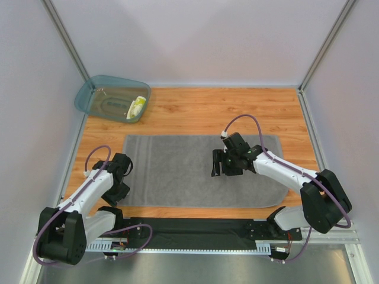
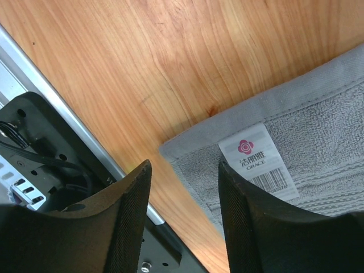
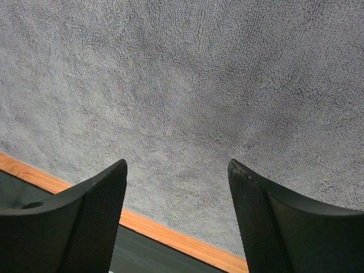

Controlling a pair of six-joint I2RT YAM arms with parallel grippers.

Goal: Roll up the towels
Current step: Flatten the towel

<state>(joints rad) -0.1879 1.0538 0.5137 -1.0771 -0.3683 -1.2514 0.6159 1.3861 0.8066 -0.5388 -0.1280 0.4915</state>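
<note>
A large grey terry towel point(image 1: 195, 171) lies spread flat on the wooden table. My left gripper point(image 1: 121, 184) hovers at its near left corner. In the left wrist view that gripper point(image 2: 184, 166) is open, with the towel corner point(image 2: 187, 153) and bare wood between its fingers. A white tag point(image 2: 259, 162) lies just beside the right finger. My right gripper point(image 1: 220, 164) is open above the towel's middle right part. In the right wrist view it point(image 3: 177, 164) holds nothing, and mostly grey towel point(image 3: 182, 85) shows below. A small yellow-and-white cloth point(image 1: 137, 106) lies in the tub.
A translucent teal tub point(image 1: 106, 94) stands at the back left corner. A black rail point(image 1: 195, 228) runs along the near table edge, just below the towel. Light walls close in the back and both sides.
</note>
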